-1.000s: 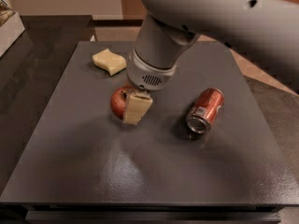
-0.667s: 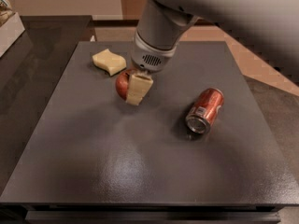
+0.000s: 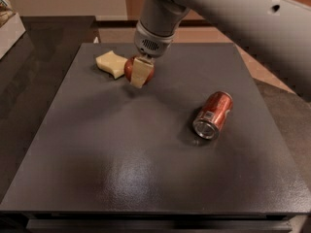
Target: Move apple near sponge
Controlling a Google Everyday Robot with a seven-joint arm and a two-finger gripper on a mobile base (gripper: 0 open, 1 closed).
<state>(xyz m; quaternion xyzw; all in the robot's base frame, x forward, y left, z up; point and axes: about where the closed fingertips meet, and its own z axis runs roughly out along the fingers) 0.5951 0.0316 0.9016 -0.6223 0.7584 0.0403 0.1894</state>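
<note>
The red apple [image 3: 131,70] is held in my gripper [image 3: 139,72], whose pale fingers [image 3: 140,73] close around it from above. It hangs at or just above the dark table top [image 3: 146,149], right beside the pale yellow wavy-edged sponge [image 3: 111,63], which lies at the back left. The apple's left side nearly touches the sponge's right edge. The near finger covers the apple's middle.
A red soda can [image 3: 213,114] lies on its side at the right middle of the table. My grey arm [image 3: 233,18] reaches in from the upper right. A pale object [image 3: 9,23] stands off the table at far left.
My gripper has carried the apple back, from the table's middle to right beside the sponge. The can and the sponge have not moved.
</note>
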